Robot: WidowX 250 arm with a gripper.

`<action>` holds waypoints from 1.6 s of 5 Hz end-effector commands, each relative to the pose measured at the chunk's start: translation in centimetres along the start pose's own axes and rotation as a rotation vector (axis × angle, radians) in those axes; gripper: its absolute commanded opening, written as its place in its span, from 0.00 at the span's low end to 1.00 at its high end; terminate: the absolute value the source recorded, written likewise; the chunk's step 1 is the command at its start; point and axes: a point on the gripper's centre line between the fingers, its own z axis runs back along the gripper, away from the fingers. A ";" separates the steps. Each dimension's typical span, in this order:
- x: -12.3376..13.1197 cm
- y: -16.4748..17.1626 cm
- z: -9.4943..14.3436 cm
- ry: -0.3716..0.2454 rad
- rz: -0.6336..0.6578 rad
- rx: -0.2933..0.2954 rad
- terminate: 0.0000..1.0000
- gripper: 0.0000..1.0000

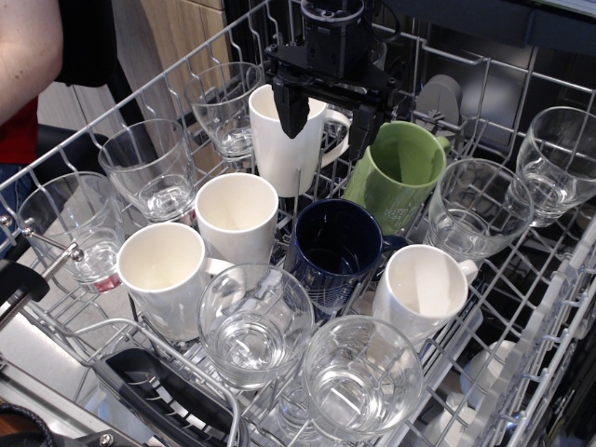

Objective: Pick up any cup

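Note:
The cup (333, 250) is a dark navy glossy mug standing upright in the middle of a white wire dishwasher rack (549, 307), with faint white stripes low on its side. My black gripper (326, 119) hangs above and behind it, over the gap between a white mug (291, 140) and a green mug (400, 175). Its two fingers are spread apart with nothing between them. The left finger (292, 110) overlaps the white mug's rim.
White mugs (235, 216) (166, 275) (421, 291) crowd the navy cup on the left and right. Clear glasses (253, 324) (361, 377) (475, 209) (149, 168) (557, 163) fill the rack's other slots. A person's arm (23, 56) shows at the top left.

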 end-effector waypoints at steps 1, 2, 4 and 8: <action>0.0 0.0 0.0 0.000 0.000 0.000 0.00 1.00; 0.7 0.3 -1.5 -0.017 0.004 -0.019 0.00 1.00; 2.1 1.1 -3.9 -0.014 -0.042 -0.025 0.00 1.00; 2.8 1.4 -8.8 -0.065 -0.090 -0.018 0.00 1.00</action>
